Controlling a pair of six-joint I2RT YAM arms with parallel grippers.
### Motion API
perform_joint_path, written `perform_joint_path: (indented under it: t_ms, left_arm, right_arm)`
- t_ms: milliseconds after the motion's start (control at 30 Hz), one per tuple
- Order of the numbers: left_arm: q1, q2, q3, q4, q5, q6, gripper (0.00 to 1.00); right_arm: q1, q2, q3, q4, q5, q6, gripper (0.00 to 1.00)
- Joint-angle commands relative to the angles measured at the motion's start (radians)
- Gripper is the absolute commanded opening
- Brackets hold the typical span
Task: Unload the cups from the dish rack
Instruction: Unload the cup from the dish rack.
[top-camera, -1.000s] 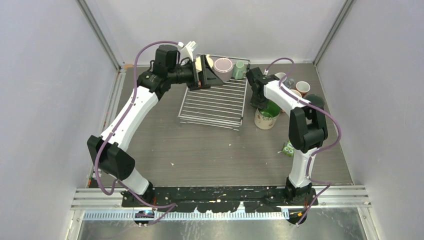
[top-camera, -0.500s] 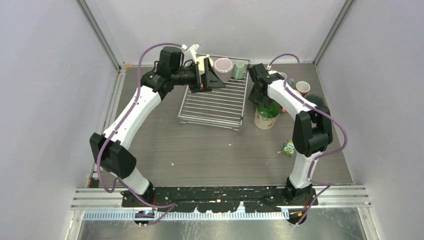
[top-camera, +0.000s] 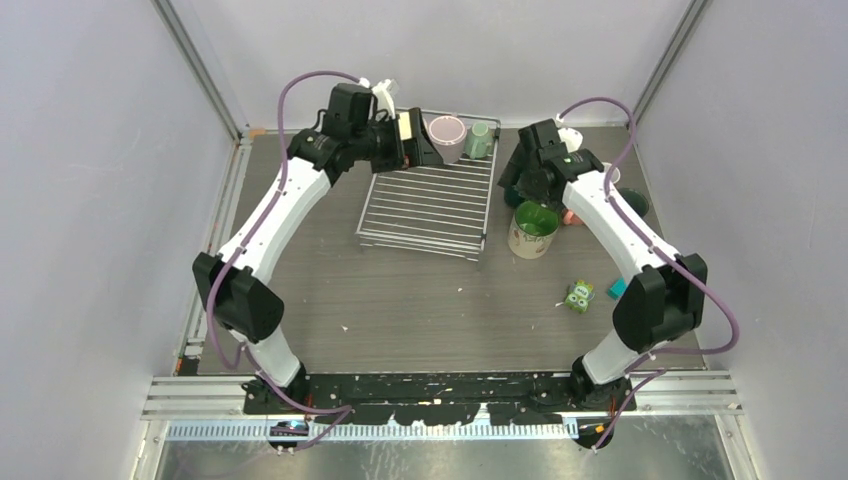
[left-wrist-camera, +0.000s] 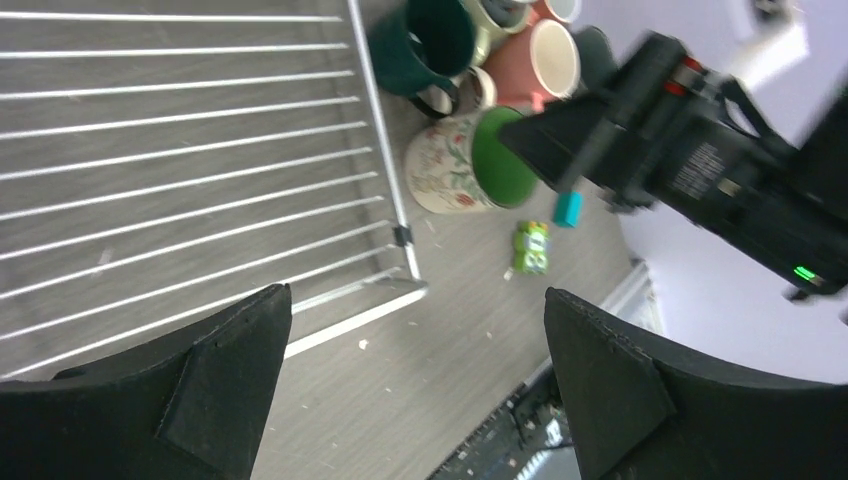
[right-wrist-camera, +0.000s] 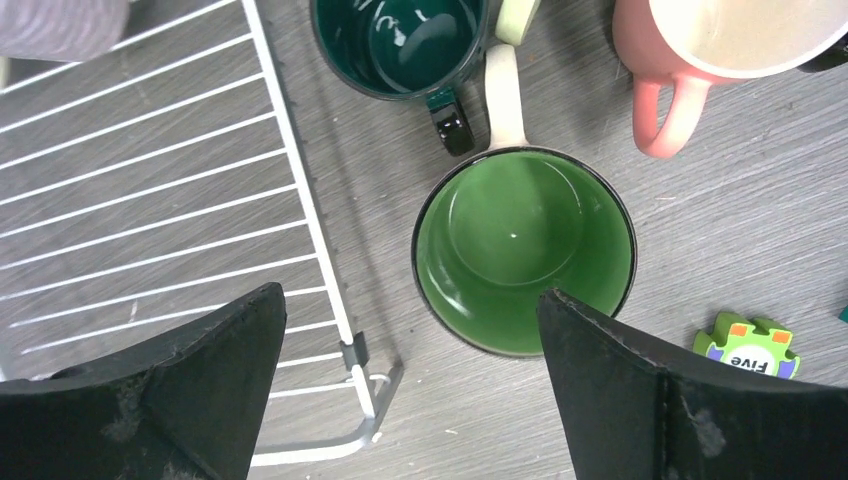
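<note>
R gripper (right-wrist-camera: 408, 330) spread & empty over green-lined mug (right-wrist-camera: 525, 250) standing on table (top-camera: 400, 300) at dish rack's (top-camera: 430, 210) 3 o'clock, so drop-off looks done; L gripper (left-wrist-camera: 415, 300), also spread, at rack's 12 o'clock edge, prob needs to close on cream mug (top-camera: 446, 135) nxt.

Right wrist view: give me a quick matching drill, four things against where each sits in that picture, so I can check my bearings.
Things:
1. teal mug
2. pink mug
3. green-lined mug
4. block

Places in the right wrist view:
A. bottom right
B. top edge, near the middle
C. centre
D. top right corner

Pairs: 1-B, 2-D, 3-C, 4-A
</note>
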Motion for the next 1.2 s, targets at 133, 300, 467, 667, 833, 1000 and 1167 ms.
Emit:
perform_joint_path:
  t_ms: [133,300,467,667,833,1000,1167]
  left_arm:
    - [0.02,0.134,0.241,-0.105,-0.282,0.079,0.99]
    - [0.052,0.295,0.453,-0.168,-0.406,0.084,1.0]
    - [0.077,0.469,0.641,-0.19,-0.488,0.105,1.0]
    - [0.097,0.56,0.679,-0.063,-0.529,0.115,1.0]
    - [0.121,0.65,0.731,0.009,-0.549,0.134,1.0]
    - [0.124,0.732,0.79,0.095,-0.549,0.157,1.0]
    - [0.123,0.796,0.812,0.224,-0.568,0.159,1.0]
  right_arm:
    - [0.001,-0.168,-0.025,0.0,-0.048,-0.029,1.0]
    - [0.008,-0.232,-0.038,-0.015,-0.073,-0.036,1.0]
    - [0.016,-0.287,-0.052,-0.042,-0.082,-0.046,1.0]
    - [0.023,-0.327,-0.064,-0.071,-0.094,-0.058,1.0]
    - [0.031,-0.346,-0.063,-0.089,-0.102,-0.067,1.0]
    - [0.039,-0.355,-0.075,-0.088,-0.105,-0.076,1.0]
    - [0.056,-0.351,-0.093,-0.078,-0.124,-0.077,1.0]
